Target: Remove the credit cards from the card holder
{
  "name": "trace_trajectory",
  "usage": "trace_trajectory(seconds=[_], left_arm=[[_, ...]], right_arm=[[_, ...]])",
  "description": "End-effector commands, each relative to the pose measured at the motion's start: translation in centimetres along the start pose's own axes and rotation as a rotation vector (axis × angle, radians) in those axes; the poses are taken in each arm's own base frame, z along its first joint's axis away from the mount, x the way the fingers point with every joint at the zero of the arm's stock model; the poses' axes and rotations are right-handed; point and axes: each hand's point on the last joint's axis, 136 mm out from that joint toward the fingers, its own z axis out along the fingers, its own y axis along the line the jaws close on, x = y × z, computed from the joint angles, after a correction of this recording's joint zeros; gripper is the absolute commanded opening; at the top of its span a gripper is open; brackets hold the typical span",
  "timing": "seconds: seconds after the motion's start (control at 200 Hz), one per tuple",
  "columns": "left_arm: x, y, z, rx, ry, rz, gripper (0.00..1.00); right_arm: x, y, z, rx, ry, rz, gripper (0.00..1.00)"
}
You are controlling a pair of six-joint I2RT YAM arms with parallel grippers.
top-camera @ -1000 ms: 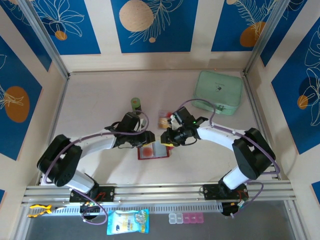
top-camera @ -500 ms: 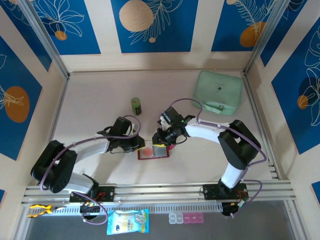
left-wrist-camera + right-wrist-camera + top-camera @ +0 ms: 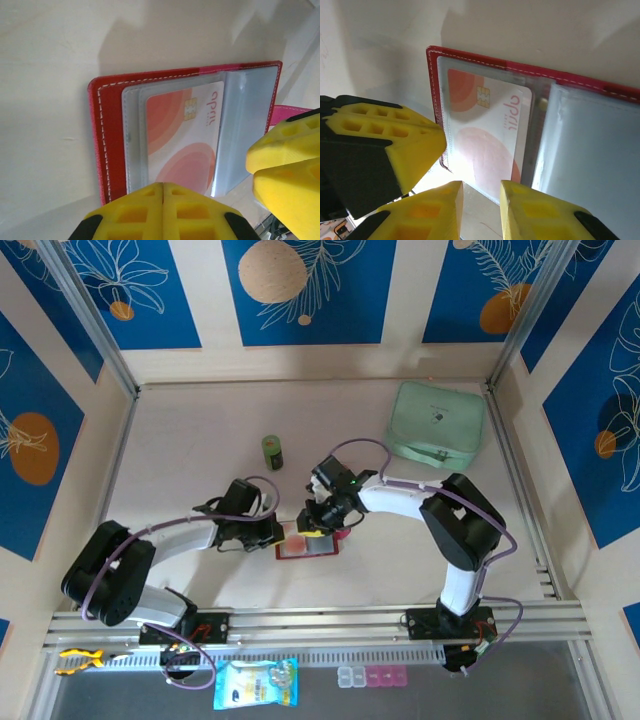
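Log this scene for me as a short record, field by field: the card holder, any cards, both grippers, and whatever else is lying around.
card holder: red, lying open, clear sleeves facing up
credit card: one visible, white with pale red circles and a chip, inside a sleeve
left gripper: shut, tips at the holder's edge
right gripper: jaws slightly apart, over the sleeve's edge
mint-green pouch: far right, zipped
small green container: beyond the holder, apart from it
task status: visible card not yet out
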Motion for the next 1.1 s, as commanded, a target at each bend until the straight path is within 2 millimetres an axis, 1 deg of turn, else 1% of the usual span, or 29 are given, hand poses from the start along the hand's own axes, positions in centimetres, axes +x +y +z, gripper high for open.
trace_trajectory(seconds=[0.0, 0.15, 0.39, 0.62, 0.98, 1.095], left_arm=[[0.4, 1.2, 0.1, -0.028, 0.014, 0.0, 0.0], [0.7, 1.7, 0.2, -0.037, 0.022, -0.002, 0.0], [0.9, 2.7, 0.3, -0.072, 0.028, -0.002, 0.0], [0.9, 2.8, 0.3, -0.074, 0.031, -0.005, 0.0], [0.9, 2.8, 0.2, -0.071, 0.034, -0.006, 0.0], [0.9, 2.7, 0.3, -0.07, 0.036, -0.005, 0.0]], right_arm=[[0.0, 0.8, 0.3, -0.008, 0.022, -0.004, 0.26], [0.0, 0.7, 0.7, -0.004, 0.029, -0.003, 0.26], [0.0, -0.2, 1.1, 0.037, 0.042, 0.005, 0.26], [0.1, -0.5, 1.5, 0.041, 0.057, 0.006, 0.26], [0.4, -0.2, 2.1, 0.026, 0.076, 0.0, 0.26], [0.5, 0.0, 2.4, 0.012, 0.085, -0.002, 0.23]])
